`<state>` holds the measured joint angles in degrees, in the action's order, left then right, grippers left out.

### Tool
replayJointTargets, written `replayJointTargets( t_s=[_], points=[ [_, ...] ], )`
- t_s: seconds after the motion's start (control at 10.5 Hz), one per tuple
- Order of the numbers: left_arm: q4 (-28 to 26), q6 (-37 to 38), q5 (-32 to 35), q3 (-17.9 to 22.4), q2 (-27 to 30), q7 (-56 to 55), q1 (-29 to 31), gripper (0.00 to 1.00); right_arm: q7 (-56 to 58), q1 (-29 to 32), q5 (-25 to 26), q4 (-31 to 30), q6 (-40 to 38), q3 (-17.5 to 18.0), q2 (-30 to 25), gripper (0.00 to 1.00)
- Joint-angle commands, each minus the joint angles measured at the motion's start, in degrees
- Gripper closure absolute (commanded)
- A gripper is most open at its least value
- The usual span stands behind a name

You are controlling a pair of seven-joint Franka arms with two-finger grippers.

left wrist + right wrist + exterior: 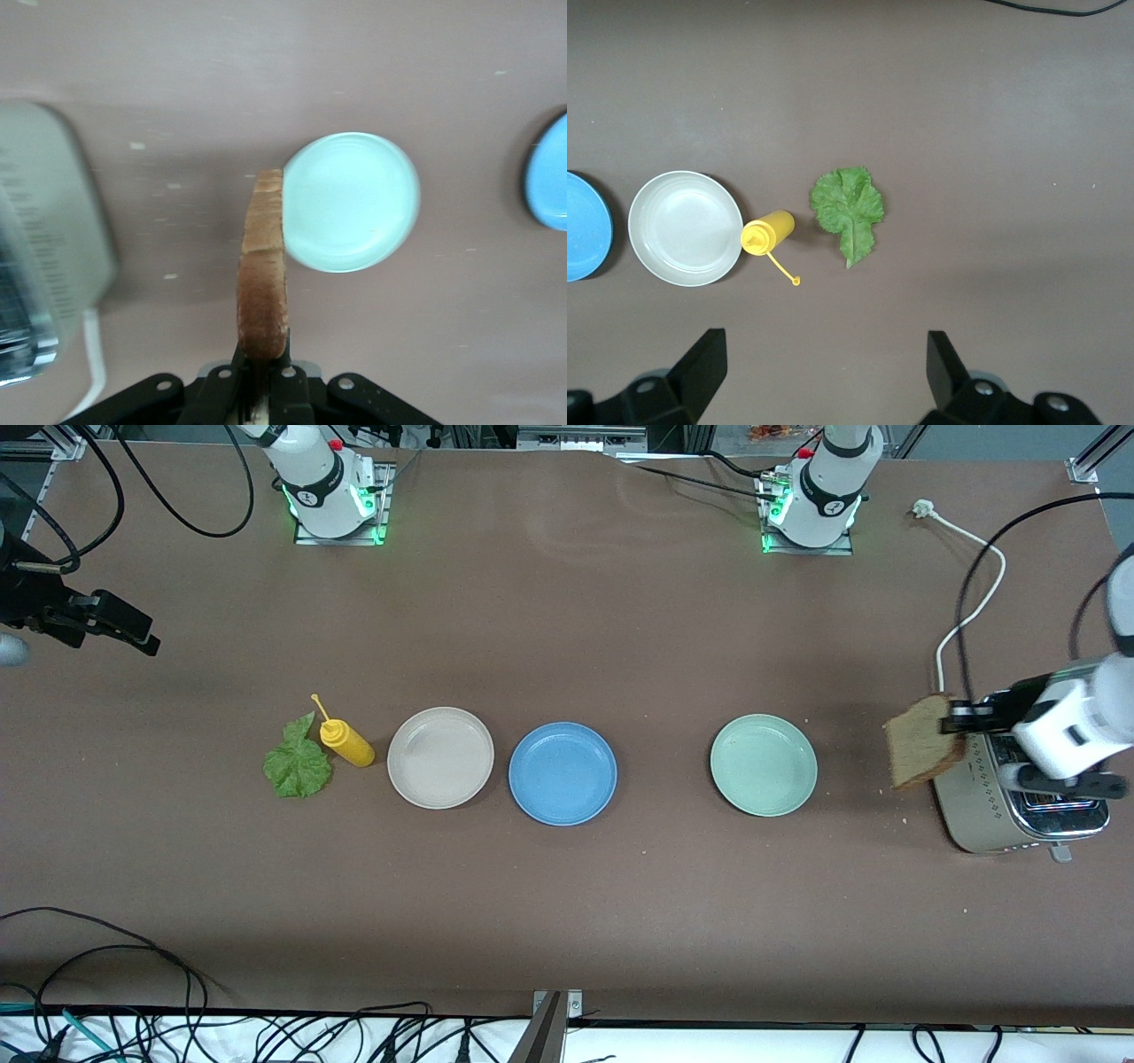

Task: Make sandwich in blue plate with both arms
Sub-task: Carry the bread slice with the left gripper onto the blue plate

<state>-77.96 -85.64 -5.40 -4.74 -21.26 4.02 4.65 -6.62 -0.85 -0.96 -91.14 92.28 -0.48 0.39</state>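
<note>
The blue plate [563, 773] lies empty mid-table; its edge shows in the left wrist view [551, 173] and the right wrist view [585, 226]. My left gripper [952, 717] is shut on one brown bread slice [921, 742], held on edge in the air beside the toaster [1019, 815]. In the left wrist view the slice [263, 274] stands up from the gripper [263, 359]. The green lettuce leaf [299, 766] lies flat toward the right arm's end and shows in the right wrist view [848, 208]. My right gripper [133, 633] is open, empty and high there [827, 354]. No second slice shows.
A pale green plate [763, 764] lies between the blue plate and the toaster [44, 230], and shows under the slice in the left wrist view [350, 202]. A beige plate [440, 757] and a yellow squeeze bottle [347, 744] lie between the blue plate and the lettuce. A white cable [970, 593] runs by the toaster.
</note>
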Motion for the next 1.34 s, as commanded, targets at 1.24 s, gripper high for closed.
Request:
replayJointTargets(
  t_s=[1.24],
  points=[
    [3.15, -36.34, -43.82, 0.87, -23.99, -23.36, -31.88, 1.00, 0.38, 0.24, -0.01, 1.32, -1.23, 0.04, 0.32, 0.00]
  ],
)
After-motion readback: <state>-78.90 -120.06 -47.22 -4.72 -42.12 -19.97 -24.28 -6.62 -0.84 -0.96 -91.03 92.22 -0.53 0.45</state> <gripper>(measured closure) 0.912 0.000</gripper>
